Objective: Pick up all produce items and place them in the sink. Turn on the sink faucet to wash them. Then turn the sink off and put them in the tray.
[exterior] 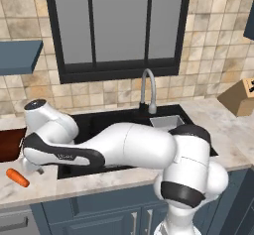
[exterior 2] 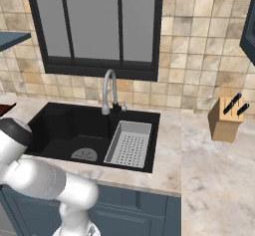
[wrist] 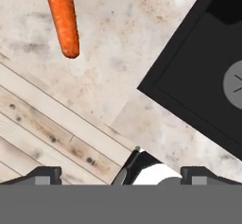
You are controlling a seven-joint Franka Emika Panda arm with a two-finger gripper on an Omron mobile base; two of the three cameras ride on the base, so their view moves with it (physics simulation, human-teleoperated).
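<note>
The table [exterior: 225,130] looks like pale marble, smooth and a little mottled. The sink [exterior 2: 64,130] is matt black, and its drain disc [exterior 2: 84,155] is dull grey. The sink faucet [exterior 2: 109,91] is brushed silver metal. The carrot [wrist: 63,17] has a smooth, slightly glossy orange skin. The knife block [exterior 2: 225,120] seems light wood. The wall tiles [exterior 2: 199,65] are beige stone, a bit rough.

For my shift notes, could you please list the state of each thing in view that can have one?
carrot: lying on the counter, not held
gripper: open, empty
sink: no produce inside
sink faucet: no water running
tray: nothing visible in it
drainer basket: empty
</note>
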